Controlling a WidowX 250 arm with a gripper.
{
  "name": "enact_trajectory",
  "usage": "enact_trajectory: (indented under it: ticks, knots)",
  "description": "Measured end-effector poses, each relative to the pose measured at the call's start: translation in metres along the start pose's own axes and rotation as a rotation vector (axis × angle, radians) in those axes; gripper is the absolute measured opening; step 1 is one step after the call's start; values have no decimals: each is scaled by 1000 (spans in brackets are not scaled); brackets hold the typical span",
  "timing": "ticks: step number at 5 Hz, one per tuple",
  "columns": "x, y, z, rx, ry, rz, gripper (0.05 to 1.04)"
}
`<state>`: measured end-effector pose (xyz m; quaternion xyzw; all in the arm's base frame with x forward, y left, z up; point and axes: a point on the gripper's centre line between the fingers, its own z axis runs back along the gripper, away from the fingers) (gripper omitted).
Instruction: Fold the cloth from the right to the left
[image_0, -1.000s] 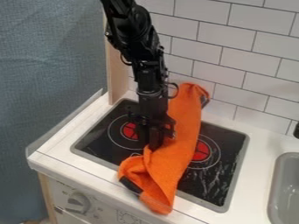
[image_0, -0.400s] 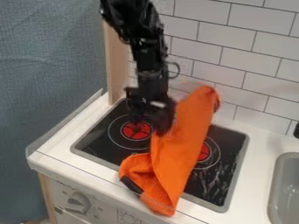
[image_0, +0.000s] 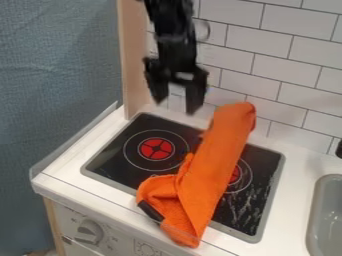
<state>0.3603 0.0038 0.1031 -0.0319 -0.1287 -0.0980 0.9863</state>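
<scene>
Cloth (image_0: 212, 165) on stovetop (image_0: 115, 161) — fingers (image_0: 195, 95) wide open, apart from it

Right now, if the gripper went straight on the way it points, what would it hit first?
Probably the black stovetop, beside the orange cloth. The open gripper seems to point down toward the back of it, but depth is unclear, so a finger could catch the cloth first.

- I've raised my gripper (image_0: 176, 105) off the orange cloth (image_0: 214, 172), and its fingers have spread apart.
- The cloth's upper end has shifted right.
- I now see the whole left burner (image_0: 156, 149).
</scene>
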Motion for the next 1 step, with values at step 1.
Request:
enact_trajectory:
  ticks: [1]
  knots:
    - [-1,-3,10,17,6,-27,999]
